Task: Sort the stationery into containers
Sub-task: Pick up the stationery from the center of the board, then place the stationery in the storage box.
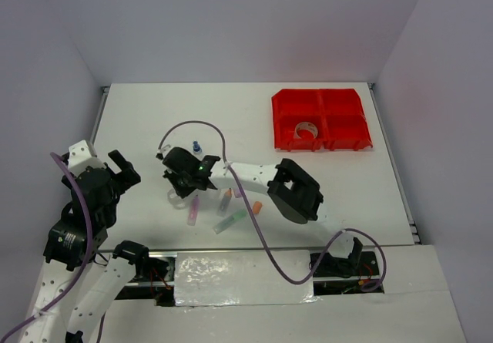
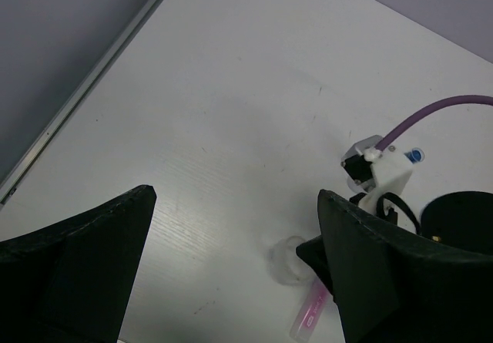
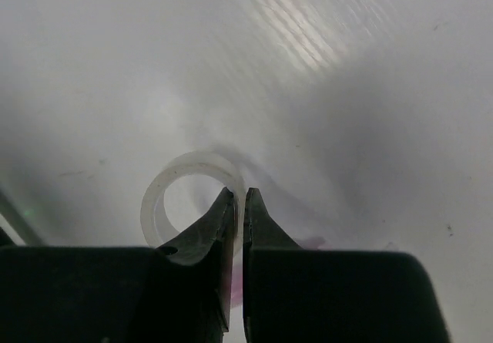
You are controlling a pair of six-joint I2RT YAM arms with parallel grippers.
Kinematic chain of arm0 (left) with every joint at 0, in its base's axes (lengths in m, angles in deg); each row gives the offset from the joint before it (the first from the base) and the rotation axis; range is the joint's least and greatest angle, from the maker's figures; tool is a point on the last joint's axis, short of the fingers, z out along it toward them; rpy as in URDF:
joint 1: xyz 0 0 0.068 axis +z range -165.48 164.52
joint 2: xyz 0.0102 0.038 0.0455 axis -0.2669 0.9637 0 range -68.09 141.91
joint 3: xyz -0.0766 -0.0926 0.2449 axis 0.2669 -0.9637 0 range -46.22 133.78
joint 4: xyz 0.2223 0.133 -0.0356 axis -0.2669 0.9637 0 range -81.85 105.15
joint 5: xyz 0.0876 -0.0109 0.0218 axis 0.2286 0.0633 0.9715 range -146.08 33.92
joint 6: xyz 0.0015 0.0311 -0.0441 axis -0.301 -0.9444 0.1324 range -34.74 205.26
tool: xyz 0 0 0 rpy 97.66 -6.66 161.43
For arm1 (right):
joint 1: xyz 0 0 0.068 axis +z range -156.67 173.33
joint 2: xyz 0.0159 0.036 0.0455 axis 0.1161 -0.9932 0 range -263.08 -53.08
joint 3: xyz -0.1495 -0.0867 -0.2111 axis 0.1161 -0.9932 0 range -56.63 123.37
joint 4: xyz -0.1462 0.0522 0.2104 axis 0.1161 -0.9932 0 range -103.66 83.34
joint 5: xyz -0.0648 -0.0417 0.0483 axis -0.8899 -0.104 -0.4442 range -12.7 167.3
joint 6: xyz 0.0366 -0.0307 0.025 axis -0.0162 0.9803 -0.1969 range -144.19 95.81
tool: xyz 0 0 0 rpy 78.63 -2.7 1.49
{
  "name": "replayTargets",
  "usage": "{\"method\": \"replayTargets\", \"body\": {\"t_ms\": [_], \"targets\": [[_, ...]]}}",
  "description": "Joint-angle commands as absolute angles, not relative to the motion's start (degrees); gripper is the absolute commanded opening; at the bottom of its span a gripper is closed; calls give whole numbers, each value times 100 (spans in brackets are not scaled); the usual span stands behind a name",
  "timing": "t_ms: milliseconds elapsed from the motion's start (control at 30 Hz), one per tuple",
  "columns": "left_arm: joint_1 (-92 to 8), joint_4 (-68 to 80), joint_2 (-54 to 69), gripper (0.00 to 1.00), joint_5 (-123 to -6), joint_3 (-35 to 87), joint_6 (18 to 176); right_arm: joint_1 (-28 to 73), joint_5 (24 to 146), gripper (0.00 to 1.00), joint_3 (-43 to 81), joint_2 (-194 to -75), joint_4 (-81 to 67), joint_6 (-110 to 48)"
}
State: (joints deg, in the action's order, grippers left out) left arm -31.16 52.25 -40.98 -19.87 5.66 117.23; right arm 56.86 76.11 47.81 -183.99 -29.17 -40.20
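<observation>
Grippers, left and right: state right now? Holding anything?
Left gripper: open, holding nothing.
Right gripper: closed on the rim of the tape roll, which lies on the table.

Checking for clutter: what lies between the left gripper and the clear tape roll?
Nothing. Only bare table separates the left gripper from the tape roll, as the left wrist view shows.
</observation>
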Motion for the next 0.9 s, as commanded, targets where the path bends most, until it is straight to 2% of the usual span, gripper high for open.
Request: {"method": "replayTargets", "body": {"t_ms": [0,100,233,367,467,633,867], "targets": [[-3104,5069,-4225,99,-1855,748,11813,5645,8030,0,4752,-17228,-2240,-4071],[-3104,5078,-4287,99,-1820,748,11831,5190,8020,0,4323,-16525,-2161,-4298],[-3104,5060,-4349,99,-1819,739,11813,4293,7740,0,2972,-15136,-1941,-4519],[-3104,5025,-4340,99,-1872,731,11778,3071,6722,0,2344,-14475,-2344,-4633],[-3095,4999,-4287,99,-1934,731,11761,2157,5877,0,2545,-14711,-3038,-4590],[-3086,4990,-4208,99,-1960,731,11743,1023,5831,0,3003,-15625,-3505,-4546],[-3086,4972,-4050,99,-2004,722,11717,555,6209,0,3003,-16074,-3339,-4352]]}}
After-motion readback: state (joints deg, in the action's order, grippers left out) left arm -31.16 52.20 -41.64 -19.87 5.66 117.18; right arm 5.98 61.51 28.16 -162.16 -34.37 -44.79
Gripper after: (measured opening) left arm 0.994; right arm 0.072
